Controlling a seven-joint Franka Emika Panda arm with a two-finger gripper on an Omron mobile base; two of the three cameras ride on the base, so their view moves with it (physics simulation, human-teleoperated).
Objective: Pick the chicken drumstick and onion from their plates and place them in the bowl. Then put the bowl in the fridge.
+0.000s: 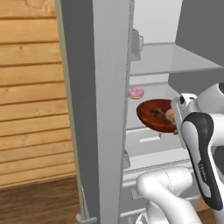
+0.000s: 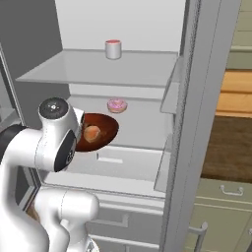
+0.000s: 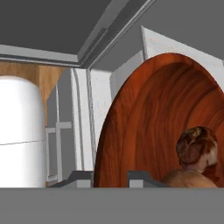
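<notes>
**Bowl being held roughly level at the front of the fridge's middle shelf**

The gripper (image 3: 111,177) is being seen from the hand view with its two dark finger tips at the rim of the bowl (image 3: 144,131); the reddish-brown wall is rising directly from between them, so the fingers are judged to be clamped on the rim, one tip outside and one inside. In the base views the hand itself is being hidden by the white arm.

The bowl (image 1: 154,114) is being carried roughly level, its dark inside facing up and its far rim reaching over the front edge of the middle shelf (image 2: 142,125). From the fingers the bowl is lying ahead and to one side, deeper into the fridge (image 1: 98,109). Inside it, the chicken drumstick (image 3: 197,146) and a paler rounded item below it, probably the onion (image 3: 186,178), are resting against the lower wall near the held rim. In the right base view one rounded orange-brown item (image 2: 92,133) is showing in the bowl.

Further back on the same shelf a pink frosted doughnut (image 2: 117,105) is lying near the rear edge, apart from the bowl. On the upper shelf a small white jar with a red lid (image 2: 113,49) is standing near the back.

The coming move is judged to turn on keeping the bowl level and lowering it onto the bare front part of the middle shelf, short of the doughnut; if tilted, the contents could be spilled.
</notes>
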